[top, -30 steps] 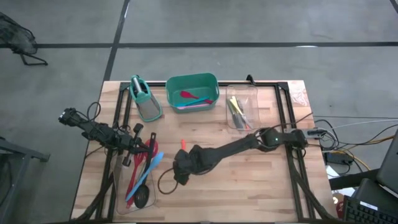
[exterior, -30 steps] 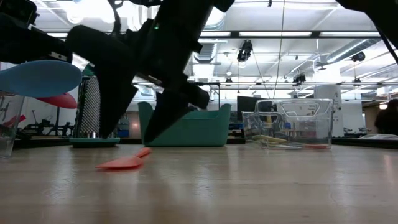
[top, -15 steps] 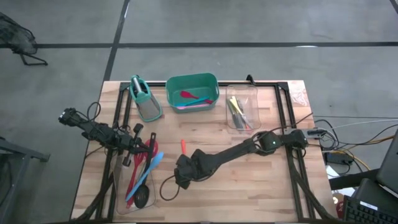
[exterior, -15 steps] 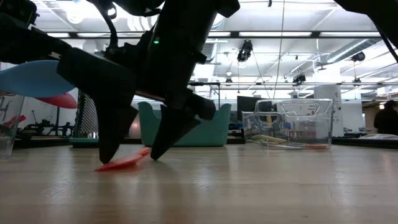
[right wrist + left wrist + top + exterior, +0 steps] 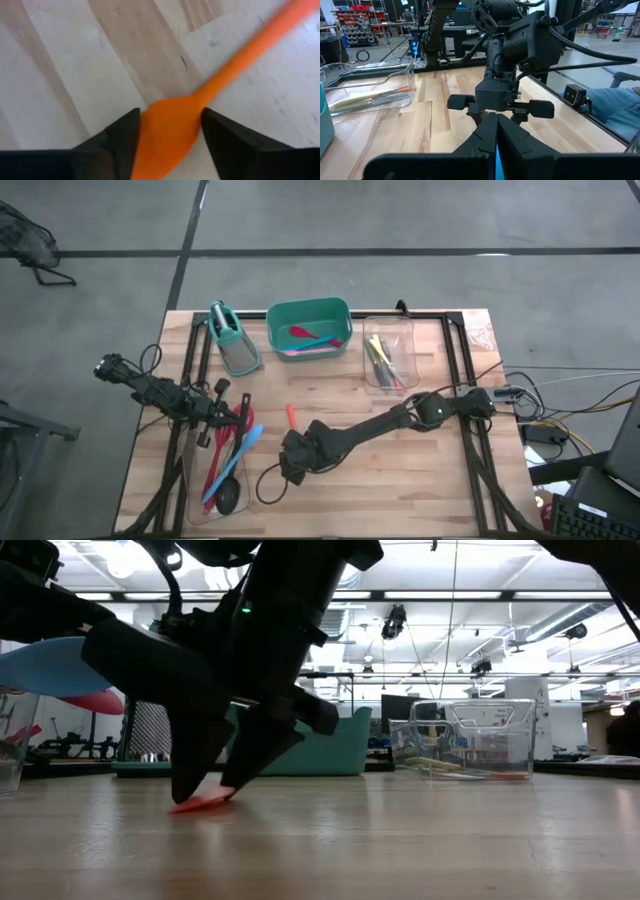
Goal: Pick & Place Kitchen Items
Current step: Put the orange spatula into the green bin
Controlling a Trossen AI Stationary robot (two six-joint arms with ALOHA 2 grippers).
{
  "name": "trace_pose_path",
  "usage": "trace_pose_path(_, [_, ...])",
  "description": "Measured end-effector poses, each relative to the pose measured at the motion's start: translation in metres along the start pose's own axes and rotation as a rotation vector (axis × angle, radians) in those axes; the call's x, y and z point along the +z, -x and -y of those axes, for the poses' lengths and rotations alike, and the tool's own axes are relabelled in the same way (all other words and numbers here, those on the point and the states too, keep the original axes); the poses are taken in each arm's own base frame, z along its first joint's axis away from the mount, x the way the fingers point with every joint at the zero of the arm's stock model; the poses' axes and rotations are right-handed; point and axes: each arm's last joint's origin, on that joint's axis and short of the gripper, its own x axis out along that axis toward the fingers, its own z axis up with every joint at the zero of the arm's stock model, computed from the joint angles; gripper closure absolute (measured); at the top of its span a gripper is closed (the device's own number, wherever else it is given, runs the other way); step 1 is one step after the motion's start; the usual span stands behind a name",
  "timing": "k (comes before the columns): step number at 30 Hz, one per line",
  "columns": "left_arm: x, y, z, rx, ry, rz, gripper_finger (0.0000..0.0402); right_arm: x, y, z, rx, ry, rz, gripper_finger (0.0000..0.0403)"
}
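An orange spoon (image 5: 291, 415) lies flat on the wooden table (image 5: 400, 470) near its middle, handle toward the far edge. My right gripper (image 5: 290, 460) is down at the table over the spoon's head (image 5: 167, 130) and closing on it; it also shows in the low view (image 5: 212, 795). My left gripper (image 5: 235, 412) is at the table's left, shut and empty near a blue spatula (image 5: 245, 442). The spatula's head (image 5: 55, 665) is up off the table, over a clear bin (image 5: 200, 510) that holds red and black utensils. My right gripper is closing on the spoon's oval head (image 5: 150, 125) with its two fingers (image 5: 120, 140), one on each side edge. The fingers come from above, slanting down. The spoon lies on the table, its handle (image 5: 260, 40) running away from the fingers. My left gripper shows a thin strip of blue (image 5: 496, 162) between its shut fingers (image 5: 485, 135). The fingers themselves have no part of the spatula.
A green tub (image 5: 310, 327) with pink and blue utensils stands at the far edge. A clear bin (image 5: 388, 355) with yellow-handled tools is to its right, and a teal-handled grater (image 5: 232, 340) to its left. A dark cable loop (image 5: 265, 480) lies by my right gripper.
My right gripper has come down to the table and a little toward the near left, onto the orange spoon's head. Its fingers have drawn closer together around the head. The spoon stays on the table.
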Motion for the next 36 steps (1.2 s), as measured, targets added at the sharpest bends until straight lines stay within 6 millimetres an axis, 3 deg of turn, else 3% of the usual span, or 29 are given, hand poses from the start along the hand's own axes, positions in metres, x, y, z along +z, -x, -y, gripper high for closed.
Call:
trace_pose_path(7, [0.000, 0.000, 0.000, 0.000, 0.000, 0.000, 0.0392, 0.002, 0.000, 0.002, 0.016, 0.056, -0.028, 0.0323])
trace_pose_path(13, [0.000, 0.000, 0.000, 0.000, 0.000, 0.000, 0.0392, 0.006, 0.008, 0.004, 0.016, 0.095, -0.020, 0.0387])
trace_pose_path(19, [0.000, 0.000, 0.000, 0.000, 0.000, 0.000, 0.0392, 0.008, 0.021, 0.000, 0.040, 0.126, -0.017, 0.0396])
trace_pose_path(30, [0.000, 0.000, 0.000, 0.000, 0.000, 0.000, 0.0392, 0.014, 0.034, -0.009, 0.091, -0.015, 0.020, 0.0393])
trace_pose_path(36, [0.000, 0.000, 0.000, 0.000, 0.000, 0.000, 0.0392, 0.009, 0.038, -0.015, 0.106, -0.031, 0.023, 0.0344])
